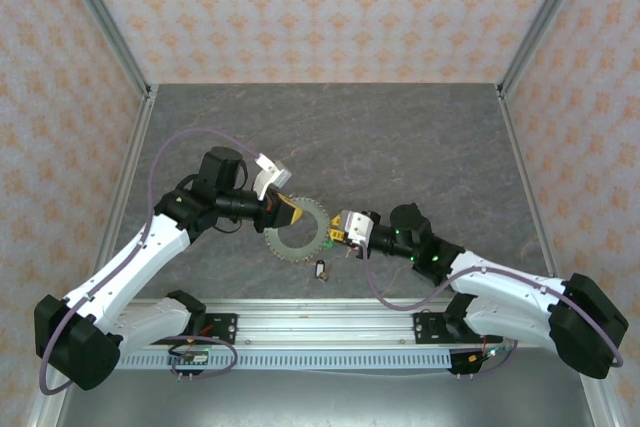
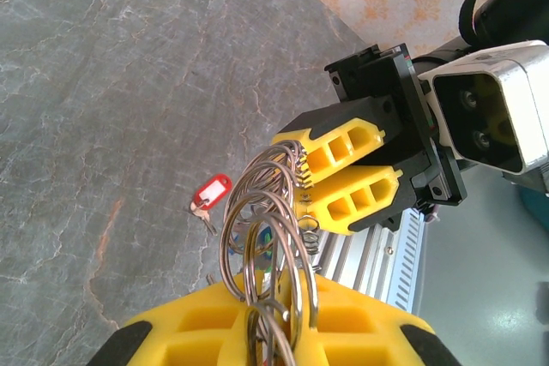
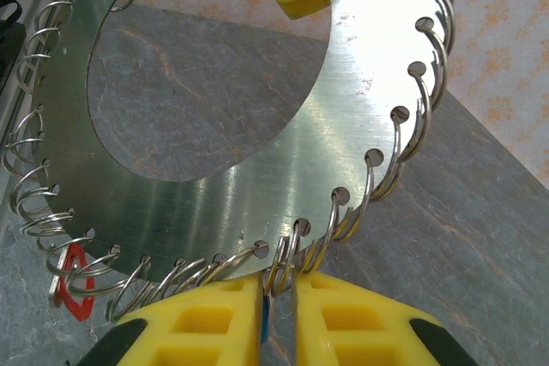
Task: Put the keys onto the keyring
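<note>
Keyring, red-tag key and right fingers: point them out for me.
keyring point(image 3: 283, 169): right wrist view, flat metal band.
red-tag key point(image 2: 213, 191): left wrist view, red tag.
right fingers point(image 2: 371, 130): left wrist view, upper yellow finger.

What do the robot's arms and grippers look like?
The left arm and right arm have white shells, black joints and looping purple cables. The left gripper and right gripper have chunky yellow fingers with hollow cells and black bases.

Grey marbled table point(image 1: 400, 137). One small key with a black tag point(image 2: 210, 195) lies flat on it, at about six o'clock from centre, near the front rail point(image 1: 330, 332).
</note>
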You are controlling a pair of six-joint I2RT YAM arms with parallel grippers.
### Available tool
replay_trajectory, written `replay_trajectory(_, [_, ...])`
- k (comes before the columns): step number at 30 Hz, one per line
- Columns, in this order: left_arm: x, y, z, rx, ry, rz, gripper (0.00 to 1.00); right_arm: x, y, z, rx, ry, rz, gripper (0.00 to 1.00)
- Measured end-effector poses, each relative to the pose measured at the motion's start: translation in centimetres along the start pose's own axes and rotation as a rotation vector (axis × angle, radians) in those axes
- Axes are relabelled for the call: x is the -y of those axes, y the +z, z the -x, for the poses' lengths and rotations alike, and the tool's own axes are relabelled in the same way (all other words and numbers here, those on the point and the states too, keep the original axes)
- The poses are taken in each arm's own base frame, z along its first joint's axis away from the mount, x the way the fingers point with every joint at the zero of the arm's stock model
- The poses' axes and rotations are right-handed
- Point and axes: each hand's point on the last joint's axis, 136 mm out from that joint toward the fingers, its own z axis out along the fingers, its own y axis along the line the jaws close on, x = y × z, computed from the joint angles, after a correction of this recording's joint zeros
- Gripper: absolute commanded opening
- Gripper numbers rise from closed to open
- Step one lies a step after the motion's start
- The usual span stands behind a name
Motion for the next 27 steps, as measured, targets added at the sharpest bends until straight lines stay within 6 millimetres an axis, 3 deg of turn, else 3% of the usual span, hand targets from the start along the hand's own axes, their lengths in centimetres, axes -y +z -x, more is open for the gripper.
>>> replay_trajectory(10, [0.0,0.0,0.2,0.003,0.002,0.001,0.00,0.4,0.0,0.2,0.005,0.019,-0.022,0.19])
replay_trajectory(13, [0.0,0.0,0.2,0.005,0.004,0.001,0.00,0.4,0.0,0.2,0.005,0.027,-0.021,0.08])
replay_trajectory(18, [0.0,0.0,0.3,0.006,0.005,0.002,0.00,0.5,0.0,0.2,0.004,0.033,-0.025,0.00])
replay_trajectory(27, [-1.0,0.0,0.6,0.017,-0.006,0.054,0.00,1.8,-0.4,-0.1,-0.017,0.038,-0.094,0.00])
